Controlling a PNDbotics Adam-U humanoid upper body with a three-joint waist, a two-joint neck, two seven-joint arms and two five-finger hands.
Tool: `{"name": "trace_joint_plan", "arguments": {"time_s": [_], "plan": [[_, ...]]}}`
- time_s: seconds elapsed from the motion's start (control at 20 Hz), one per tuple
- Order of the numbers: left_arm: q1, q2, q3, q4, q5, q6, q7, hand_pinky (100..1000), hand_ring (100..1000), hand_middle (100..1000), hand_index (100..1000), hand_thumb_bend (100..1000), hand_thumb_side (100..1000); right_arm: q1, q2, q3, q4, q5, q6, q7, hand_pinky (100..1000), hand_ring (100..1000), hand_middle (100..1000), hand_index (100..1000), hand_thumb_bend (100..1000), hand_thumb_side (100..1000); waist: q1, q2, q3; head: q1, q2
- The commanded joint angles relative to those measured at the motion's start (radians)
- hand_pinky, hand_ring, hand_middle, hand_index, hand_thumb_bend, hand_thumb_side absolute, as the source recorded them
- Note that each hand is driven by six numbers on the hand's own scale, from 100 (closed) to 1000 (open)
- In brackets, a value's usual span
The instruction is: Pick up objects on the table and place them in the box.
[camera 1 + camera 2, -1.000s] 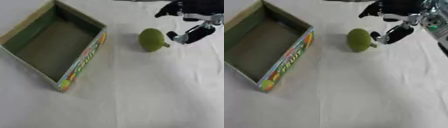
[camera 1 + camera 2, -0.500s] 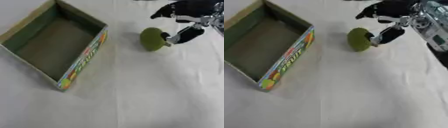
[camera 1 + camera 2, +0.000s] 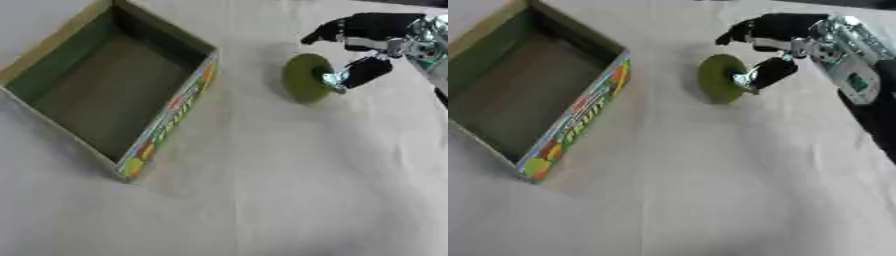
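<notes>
Left eye view: green fruit (image 3: pixel 304 77) touching right hand (image 3: pixel 367 37) thumb tip.

The fruit (image 3: pixel 304 78) is found on the table (image 3: pixel 289 190) just left of the right hand (image 3: pixel 785 37), its right side touched by the thumb (image 3: pixel 363 72), while the fingers (image 3: pixel 337 29) are spread above and behind it. The box (image 3: pixel 105 90) is set well to the left of the fingers, apart from the fruit, with a strip of table between them. Nothing can be made out inside the box.
</notes>
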Motion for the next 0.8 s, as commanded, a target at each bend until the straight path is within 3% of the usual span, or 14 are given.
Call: {"name": "trace_joint_plan", "arguments": {"time_s": [0.05, 0.15, 0.35, 0.45, 0.55, 0.65, 0.7, 0.8], "plan": [[-0.008, 0.018, 0.0, -0.019, 0.005, -0.002, -0.003, 591, 660, 626, 737, 100, 568, -0.021, -0.012, -0.004, 0.035, 0.033, -0.026, 0.018, 915, 928, 863, 986, 100, 720, 0.005, -0.02, 0.002, -0.004, -0.001], [-0.008, 0.019, 0.0, -0.019, 0.005, -0.003, -0.004, 591, 660, 626, 737, 100, 568, -0.024, -0.01, -0.002, 0.051, 0.051, -0.041, 0.031, 915, 928, 864, 987, 100, 726, 0.005, -0.02, 0.003, -0.004, 0.0], [-0.007, 0.019, -0.001, -0.019, 0.005, -0.001, -0.006, 591, 661, 627, 737, 100, 568, -0.022, -0.013, -0.003, 0.061, 0.065, -0.065, 0.048, 908, 905, 845, 970, 100, 655, 0.003, -0.021, 0.003, -0.003, 0.003], [-0.009, 0.02, -0.002, -0.019, 0.005, -0.001, -0.008, 591, 661, 626, 737, 100, 568, -0.02, -0.014, -0.002, 0.06, 0.062, -0.074, 0.054, 902, 884, 803, 930, 100, 542, 0.003, -0.021, 0.003, -0.002, 0.004], [-0.008, 0.02, -0.001, -0.019, 0.005, -0.002, -0.008, 591, 661, 626, 737, 100, 568, -0.015, -0.017, -0.002, 0.051, 0.05, -0.082, 0.053, 883, 850, 723, 862, 100, 370, 0.003, -0.021, 0.005, -0.001, 0.006], [-0.007, 0.02, -0.001, -0.019, 0.005, -0.002, -0.008, 591, 661, 626, 737, 100, 568, -0.007, -0.022, -0.007, 0.037, 0.031, -0.079, 0.034, 852, 809, 638, 791, 100, 415, 0.003, -0.021, 0.005, 0.001, 0.009], [-0.008, 0.02, -0.001, -0.019, 0.005, -0.002, -0.008, 591, 661, 626, 737, 100, 568, -0.004, -0.024, -0.008, 0.031, 0.023, -0.073, 0.021, 852, 809, 638, 791, 100, 415, 0.003, -0.021, 0.006, 0.001, 0.009], [-0.009, 0.019, -0.002, -0.019, 0.005, -0.002, -0.009, 591, 661, 625, 737, 100, 568, 0.002, -0.027, -0.012, 0.026, 0.004, -0.061, -0.011, 811, 744, 558, 702, 100, 405, 0.003, -0.022, 0.006, 0.003, 0.009]]}}
